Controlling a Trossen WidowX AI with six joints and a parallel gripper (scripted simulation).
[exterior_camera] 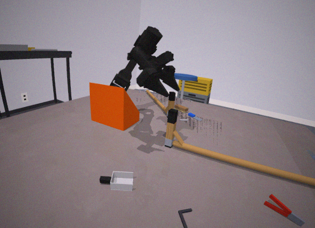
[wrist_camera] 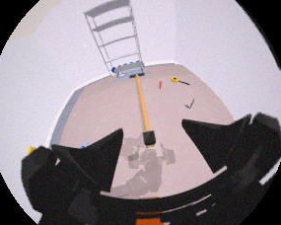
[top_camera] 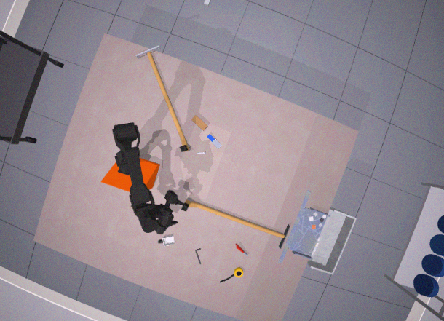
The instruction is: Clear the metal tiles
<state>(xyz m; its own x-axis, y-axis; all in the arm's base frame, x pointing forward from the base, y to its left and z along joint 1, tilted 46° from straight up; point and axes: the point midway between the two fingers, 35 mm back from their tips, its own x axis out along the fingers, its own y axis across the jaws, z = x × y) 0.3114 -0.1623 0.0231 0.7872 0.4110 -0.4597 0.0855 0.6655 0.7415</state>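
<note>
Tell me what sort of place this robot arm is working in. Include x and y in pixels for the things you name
Probably a workshop or tool-testing room: a long-handled scraper [top_camera: 236,219] [exterior_camera: 232,160] [wrist_camera: 142,104], red-handled pliers [top_camera: 240,248] [exterior_camera: 281,207] [wrist_camera: 161,85] and a hex key [top_camera: 199,256] [exterior_camera: 182,216] [wrist_camera: 190,105] lie around the arm.

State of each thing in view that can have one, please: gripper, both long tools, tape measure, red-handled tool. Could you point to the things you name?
Gripper [exterior_camera: 173,93] [wrist_camera: 154,127]: open, nothing between its fingers.
Long scraper [top_camera: 236,219] [exterior_camera: 232,160] [wrist_camera: 142,104]: lying on the table, released.
Other long-handled tool [top_camera: 165,97]: lying on the table, unheld.
Tape measure [top_camera: 239,272] [wrist_camera: 175,79]: black strip extended.
Red-handled tool [top_camera: 240,248] [exterior_camera: 280,207] [wrist_camera: 161,85]: handles spread apart.
</note>
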